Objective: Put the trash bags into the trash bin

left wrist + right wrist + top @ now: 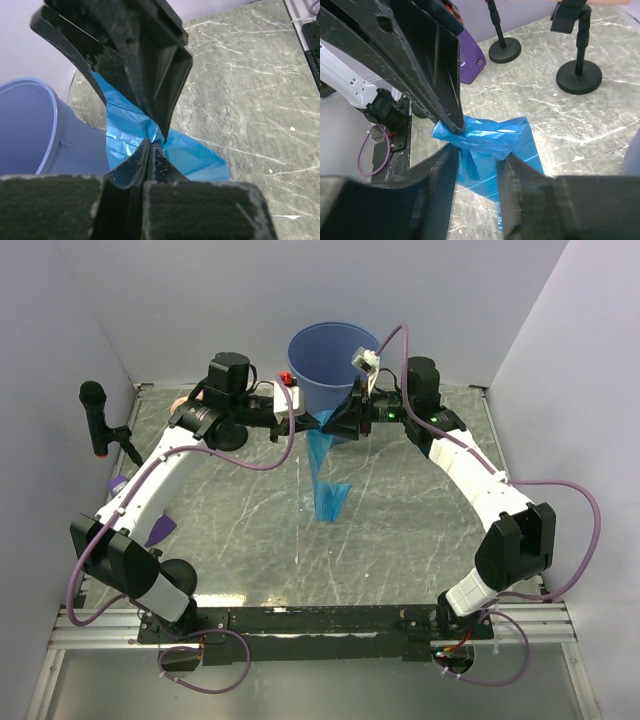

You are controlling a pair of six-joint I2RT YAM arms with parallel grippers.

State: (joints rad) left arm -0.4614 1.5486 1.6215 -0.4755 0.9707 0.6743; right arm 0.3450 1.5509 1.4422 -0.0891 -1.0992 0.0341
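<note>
A translucent bright-blue trash bag (328,480) hangs in front of the trash bin (333,365), its lower end draped onto the table. My left gripper (318,420) is shut on the bag's top edge. In the left wrist view its jaws (151,142) are pressed together on the film (195,155), with the bin (30,130) at the left. My right gripper (337,422) meets it from the other side. In the right wrist view it (481,155) stands open with the bunched bag (490,137) between its spread fingers. The left gripper's fingers (440,85) pinch the film just above.
A microphone stand (95,410) is at the far left, with a purple object (120,485) beside the left arm. Two round black stand bases (505,50) (580,75) sit on the marbled tabletop. White walls enclose the table on three sides.
</note>
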